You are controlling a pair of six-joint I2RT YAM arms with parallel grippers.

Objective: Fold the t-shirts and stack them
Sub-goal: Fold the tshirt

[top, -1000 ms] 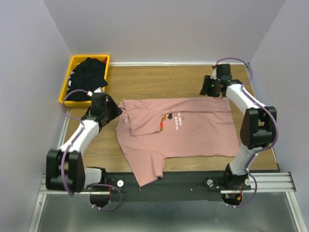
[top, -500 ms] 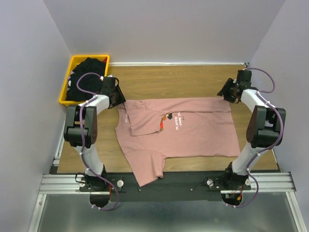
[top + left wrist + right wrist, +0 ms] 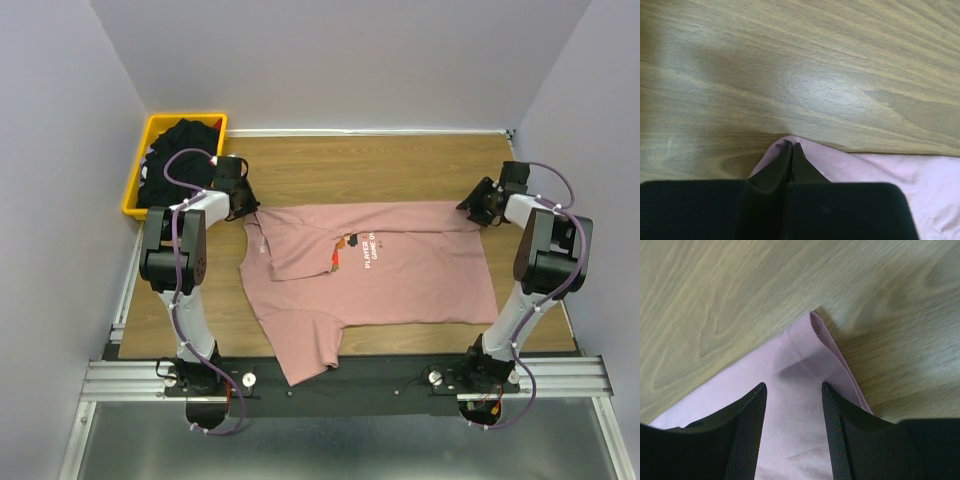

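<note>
The pink t-shirt (image 3: 400, 275) lies spread on the wooden table, its printed chest facing up, with one sleeve folded in and the other reaching the near edge. My left gripper (image 3: 244, 206) is at the shirt's far-left corner. In the left wrist view its jaws (image 3: 791, 146) are shut, with pink cloth (image 3: 880, 167) bunched up around the tips. My right gripper (image 3: 478, 211) is at the far-right corner. It stands open (image 3: 792, 385), its fingers on either side of the hemmed corner (image 3: 801, 356). The black t-shirts (image 3: 181, 150) are piled in a bin.
The yellow bin (image 3: 133, 190) stands at the far-left corner of the table, close behind my left gripper. Lilac walls close in the left, right and far sides. Bare wood (image 3: 350, 165) lies beyond the shirt.
My left gripper reached the shirt's far-left corner and closed on it. The right gripper moved out to the far-right corner and stayed open. The shirt has not shifted.
</note>
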